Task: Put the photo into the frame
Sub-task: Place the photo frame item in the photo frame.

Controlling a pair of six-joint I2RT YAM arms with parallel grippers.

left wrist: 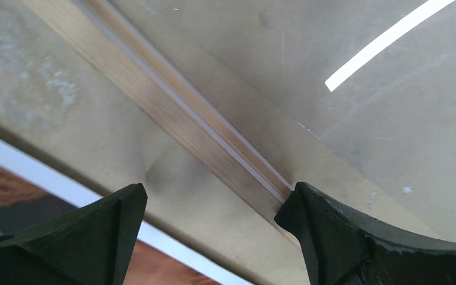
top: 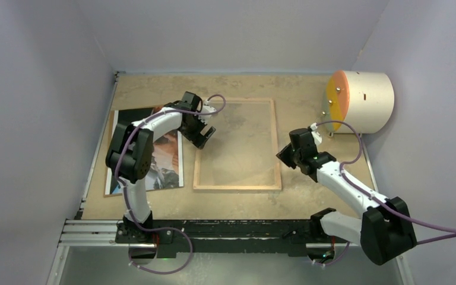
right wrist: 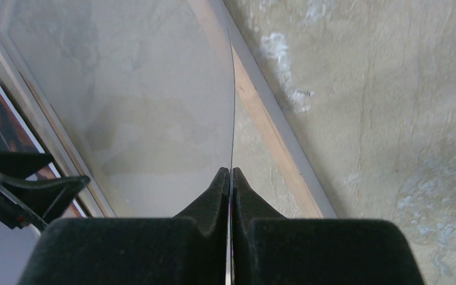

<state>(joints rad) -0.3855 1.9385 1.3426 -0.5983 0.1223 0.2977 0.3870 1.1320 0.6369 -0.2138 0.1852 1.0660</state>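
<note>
The frame (top: 237, 187) lies flat mid-table, light wood side up. Its rail also shows in the left wrist view (left wrist: 172, 107) and the right wrist view (right wrist: 273, 142). The photo (top: 167, 161) lies picture up, left of the frame, partly under the left arm; its white edge shows in the left wrist view (left wrist: 47, 178). My left gripper (top: 205, 135) is open and empty, its jaws either side of the frame's left rail (left wrist: 211, 205). My right gripper (top: 285, 155) is shut on the edge of the thin clear pane (right wrist: 154, 89), raised off the frame's right rail (right wrist: 230, 172).
A white drum with an orange and yellow face (top: 359, 101) lies at the back right. A black and silver rail (top: 214, 231) runs along the near edge. Walls close in the left, back and right sides of the table.
</note>
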